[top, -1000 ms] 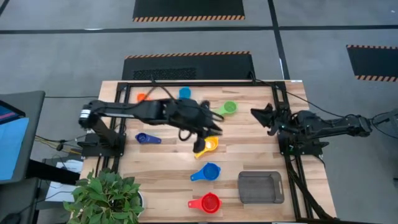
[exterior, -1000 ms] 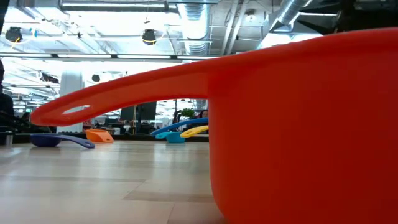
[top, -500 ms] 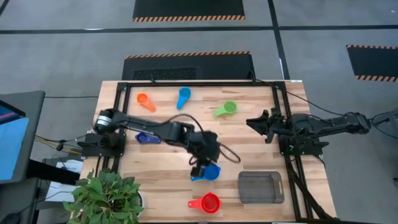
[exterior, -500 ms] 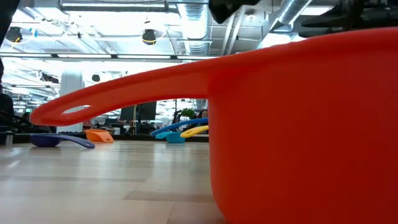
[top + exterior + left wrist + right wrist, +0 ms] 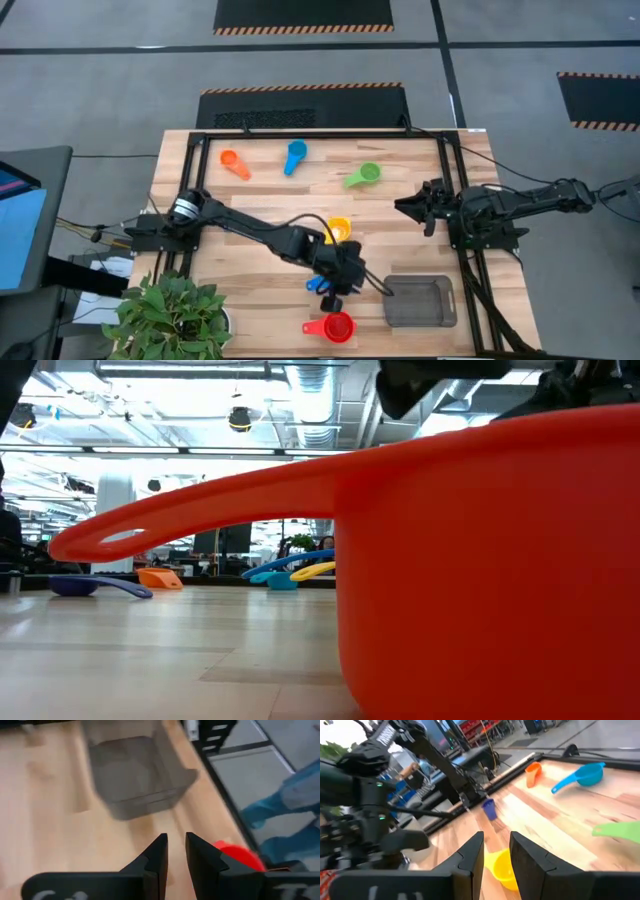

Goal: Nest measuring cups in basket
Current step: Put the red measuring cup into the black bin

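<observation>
Basket (image 5: 421, 283) sits empty at the table's near right; no cup is nested. The left gripper (image 5: 349, 288) has moved from the yellow cup (image 5: 340, 229), which lies mid-table, to just left of the basket, over a blue cup (image 5: 317, 286). It grasps nothing. The right gripper (image 5: 410, 206) waits at the right edge. In my judgement, delivery is only beginning. No legible writing.

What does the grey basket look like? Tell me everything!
The basket is a shallow, dark grey, opaque plastic tray, rectangular with rounded corners. It sits flat on the wooden table near the front right corner, and nothing is in it. The red cup lies to its left, apart from it. The left tool is close beside its left edge, but they do not touch.
</observation>
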You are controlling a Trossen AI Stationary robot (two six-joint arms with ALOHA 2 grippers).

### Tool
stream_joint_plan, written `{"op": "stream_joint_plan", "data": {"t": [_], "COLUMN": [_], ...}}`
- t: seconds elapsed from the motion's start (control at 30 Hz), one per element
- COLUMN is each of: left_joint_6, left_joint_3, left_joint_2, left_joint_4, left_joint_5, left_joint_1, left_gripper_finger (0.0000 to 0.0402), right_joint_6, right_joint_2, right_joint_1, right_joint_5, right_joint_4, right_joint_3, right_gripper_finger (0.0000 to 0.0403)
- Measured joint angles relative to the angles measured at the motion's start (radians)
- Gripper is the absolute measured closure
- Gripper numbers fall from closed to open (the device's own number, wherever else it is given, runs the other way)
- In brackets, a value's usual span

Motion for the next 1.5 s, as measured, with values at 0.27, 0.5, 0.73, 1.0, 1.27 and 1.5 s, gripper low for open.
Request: {"op": "stream_joint_plan", "data": {"t": [0.27, 0.5, 0.73, 1.0, 1.27, 1.5], "left_joint_6": [-0.043, -0.124, -0.165, -0.341, -0.432, -0.514], "left_joint_3": [0.000, -0.001, -0.001, -0.001, -0.002, -0.002], "left_joint_2": [0.034, 0.066, 0.066, 0.066, 0.085, 0.124], "left_joint_4": [-0.014, -0.025, -0.041, -0.142, -0.178, -0.197], "left_joint_5": [0.025, 0.005, -0.050, -0.133, -0.125, -0.145], "left_joint_1": [-0.069, -0.129, -0.151, -0.144, -0.149, -0.160], "left_gripper_finger": [0.0346, 0.0346, 0.0328, 0.0248, 0.0217, 0.0216], "right_joint_6": [0.000, 0.000, 0.000, 0.000, 0.000, 0.000], "right_joint_2": [-0.001, 0.000, 0.000, 0.000, 0.000, -0.001], "right_joint_1": [0.000, 0.000, 0.000, 0.000, 0.000, 0.000], "right_joint_5": [0.000, 0.000, 0.000, 0.000, 0.000, 0.000], "right_joint_4": [-0.073, -0.099, -0.137, -0.144, -0.174, -0.199], "right_joint_3": [0.000, 0.000, 0.000, 0.000, 0.000, 0.000], "right_gripper_finger": [0.0285, 0.0285, 0.0285, 0.0285, 0.0285, 0.0285]}}
